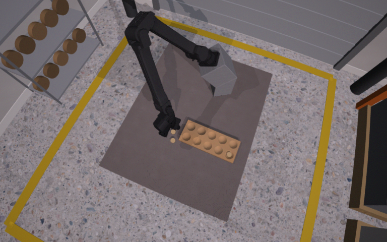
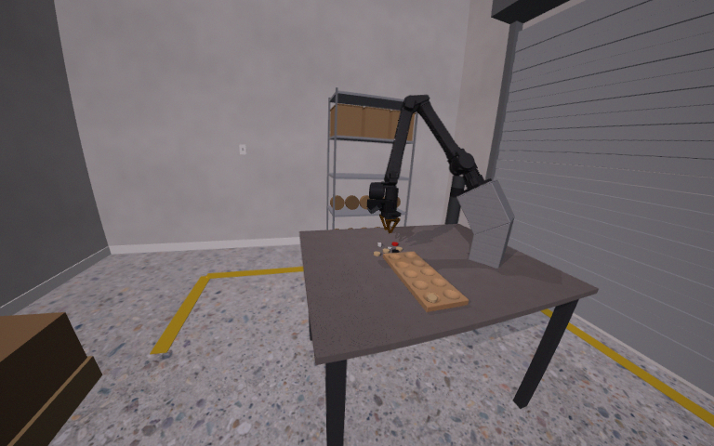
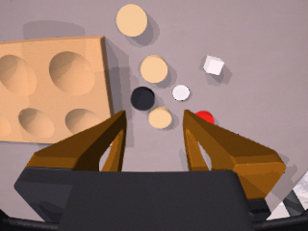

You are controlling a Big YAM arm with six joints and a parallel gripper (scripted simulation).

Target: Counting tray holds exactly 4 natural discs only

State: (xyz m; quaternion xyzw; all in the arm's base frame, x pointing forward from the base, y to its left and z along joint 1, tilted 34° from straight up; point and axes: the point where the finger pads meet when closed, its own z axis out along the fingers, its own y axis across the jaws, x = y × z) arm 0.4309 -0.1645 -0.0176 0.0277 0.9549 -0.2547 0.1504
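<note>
The wooden counting tray lies flat on the table, with one natural disc in a pocket at its far end from the gripper. Three loose natural discs lie beside the tray's near end: one, a second, and a smaller-looking third. My gripper is open and empty, above the table. In the wrist view the third disc shows between the fingertips, below them. The gripper's fingers are hidden in the top view.
A black disc lies between the third natural disc and the tray. A white disc, a white cube and a red piece lie on the other side. A grey angular block stands at the arm's base.
</note>
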